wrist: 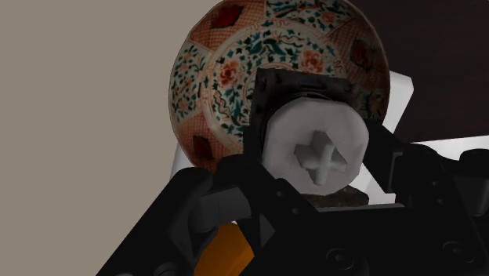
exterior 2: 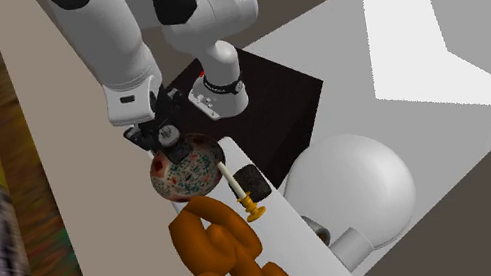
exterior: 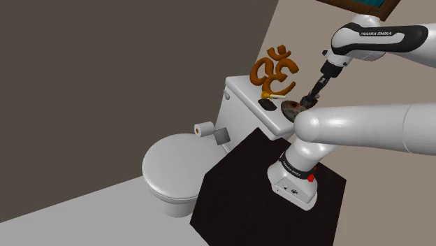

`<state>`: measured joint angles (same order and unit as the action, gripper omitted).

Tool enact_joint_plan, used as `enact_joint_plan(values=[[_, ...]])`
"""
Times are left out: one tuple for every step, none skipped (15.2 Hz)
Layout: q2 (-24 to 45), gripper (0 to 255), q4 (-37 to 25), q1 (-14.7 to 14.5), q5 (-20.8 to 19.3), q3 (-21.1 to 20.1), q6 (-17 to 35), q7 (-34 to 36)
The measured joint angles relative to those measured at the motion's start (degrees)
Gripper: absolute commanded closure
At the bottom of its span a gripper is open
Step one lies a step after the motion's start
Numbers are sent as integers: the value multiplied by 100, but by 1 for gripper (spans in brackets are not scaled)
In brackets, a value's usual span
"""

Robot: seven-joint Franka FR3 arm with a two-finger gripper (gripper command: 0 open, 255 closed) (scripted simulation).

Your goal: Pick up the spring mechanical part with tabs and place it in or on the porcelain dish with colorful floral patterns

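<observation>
Placing step: spring part [wrist: 312, 150] in hand, over the floral dish [wrist: 227, 74].

The gripper [wrist: 321, 188] has its fingers clasped on the black-framed part with the white cross-slot head. It hangs just above the dish on the toilet tank lid [exterior: 244, 91], near a brown Om ornament [exterior: 274, 70]. The pick looks done and the release is not yet made. The next move calls for a short descent over the dish's middle, then opening.

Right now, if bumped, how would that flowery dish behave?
The dish looks glazed and rigid, probably brittle. Sitting at the tank lid's end, it might slide off if pushed. Dropped, the end effector's spring part might chip it.
</observation>
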<state>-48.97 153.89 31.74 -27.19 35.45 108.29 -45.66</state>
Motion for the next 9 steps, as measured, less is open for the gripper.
enact_joint_plan(values=[[14, 255, 54, 14, -35, 39, 68, -6], [34, 255, 115, 20, -63, 69, 147, 5], [53, 255, 175, 28, -94, 103, 224, 10], [79, 255, 224, 39, -129, 146, 302, 5], [128, 255, 283, 37, -166, 195, 408, 13], [150, 255, 333, 48, -199, 232, 481, 12], [204, 255, 378, 47, -236, 287, 582, 11], [233, 255, 425, 51, -264, 320, 658, 17], [250, 255, 490, 68, -302, 356, 737, 21]])
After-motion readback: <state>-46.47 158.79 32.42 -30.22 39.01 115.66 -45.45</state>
